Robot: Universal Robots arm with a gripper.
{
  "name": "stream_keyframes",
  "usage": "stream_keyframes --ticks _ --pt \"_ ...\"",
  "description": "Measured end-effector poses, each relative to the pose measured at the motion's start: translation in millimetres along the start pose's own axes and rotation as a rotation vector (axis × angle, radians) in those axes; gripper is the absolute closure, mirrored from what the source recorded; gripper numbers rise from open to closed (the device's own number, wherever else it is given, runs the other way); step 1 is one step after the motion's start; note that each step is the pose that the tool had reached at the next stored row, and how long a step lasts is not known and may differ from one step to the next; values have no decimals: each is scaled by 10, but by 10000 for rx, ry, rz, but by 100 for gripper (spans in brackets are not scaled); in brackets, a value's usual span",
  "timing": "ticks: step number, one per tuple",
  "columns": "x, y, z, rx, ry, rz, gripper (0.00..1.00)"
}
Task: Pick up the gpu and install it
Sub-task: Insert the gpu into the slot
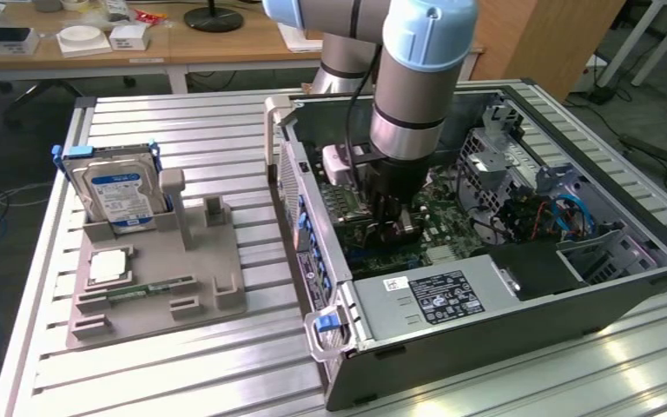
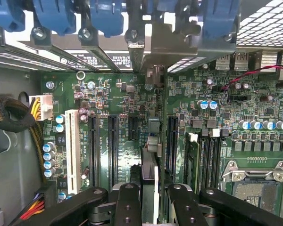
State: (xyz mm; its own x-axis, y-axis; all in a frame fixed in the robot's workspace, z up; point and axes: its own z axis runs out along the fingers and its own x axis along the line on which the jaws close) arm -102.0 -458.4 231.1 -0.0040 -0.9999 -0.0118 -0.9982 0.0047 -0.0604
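Exterior view
Surface: you had a ribbed metal table (image 1: 194, 130) under an open computer case (image 1: 565, 287), with a grey fixture tray (image 1: 148, 295) at the exterior view's left.
Tray: a hard drive (image 1: 119, 195) stood upright in it; a memory stick (image 1: 148, 288) lay flat.
Room: wooden desks (image 1: 194, 43) stood behind.
Arm: your arm (image 1: 420, 78) reached straight down into the case.
Gripper: the gripper (image 1: 389, 228) sat low over the motherboard (image 1: 450, 239).

Wrist view
Gripper: the gripper (image 2: 150, 190) was pinched narrow on the gpu (image 2: 150, 174).
Gpu: you held it edge-on between the fingers (image 2: 127, 202), above the expansion slots (image 2: 112, 146), its far end near the rear bracket bay (image 2: 146, 47).
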Motion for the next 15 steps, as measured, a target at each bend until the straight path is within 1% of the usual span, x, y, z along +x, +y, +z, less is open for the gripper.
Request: stream_keyframes --ticks 5,10,15 --pt "1 5 36 0 1 -2 73" --pt "0 8 38 2 0 -2 73" --pt "0 30 37 13 -2 -13 73"
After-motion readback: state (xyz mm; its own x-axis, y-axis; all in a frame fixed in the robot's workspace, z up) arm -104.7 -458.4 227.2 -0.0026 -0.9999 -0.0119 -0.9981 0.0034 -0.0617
